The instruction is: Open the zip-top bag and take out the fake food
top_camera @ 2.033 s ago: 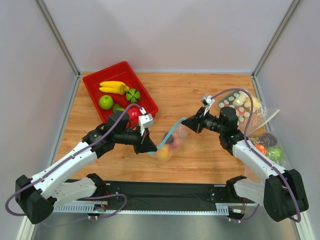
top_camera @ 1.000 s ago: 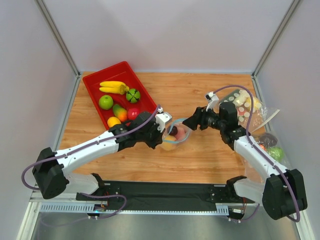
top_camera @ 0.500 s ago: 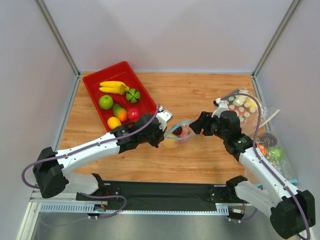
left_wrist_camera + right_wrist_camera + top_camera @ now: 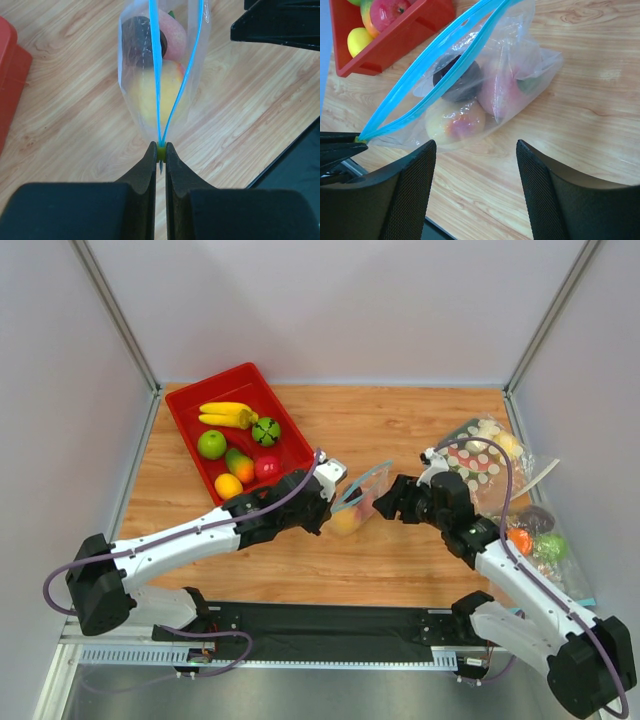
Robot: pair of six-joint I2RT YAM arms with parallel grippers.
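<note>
The left fingers (image 4: pixel 160 151) are pinching tight on the end of the bag (image 4: pixel 360 502), right where the two halves of its blue zip strip (image 4: pixel 156 65) meet. Beyond that pinch the two halves are spreading apart, so the mouth is standing partly open. The bag is sitting on the worktop (image 4: pixel 400 430) near its middle, between the two arms, with the strip running up and away from the left fingers.

All three fruits are lying inside the bag and pressing together: the purple fruit (image 4: pixel 457 80) nearest the strip, the pink fruit (image 4: pixel 502 92) beside it, and the yellow fruit (image 4: pixel 455 122) below them.

The right fingers (image 4: pixel 474 147) are standing wide apart and holding nothing, hovering just short of the bag's far side.

A red tray (image 4: pixel 182 425) of other fruit is sitting at the back left, and a crinkly bag (image 4: pixel 480 455) is lying at the right edge.
</note>
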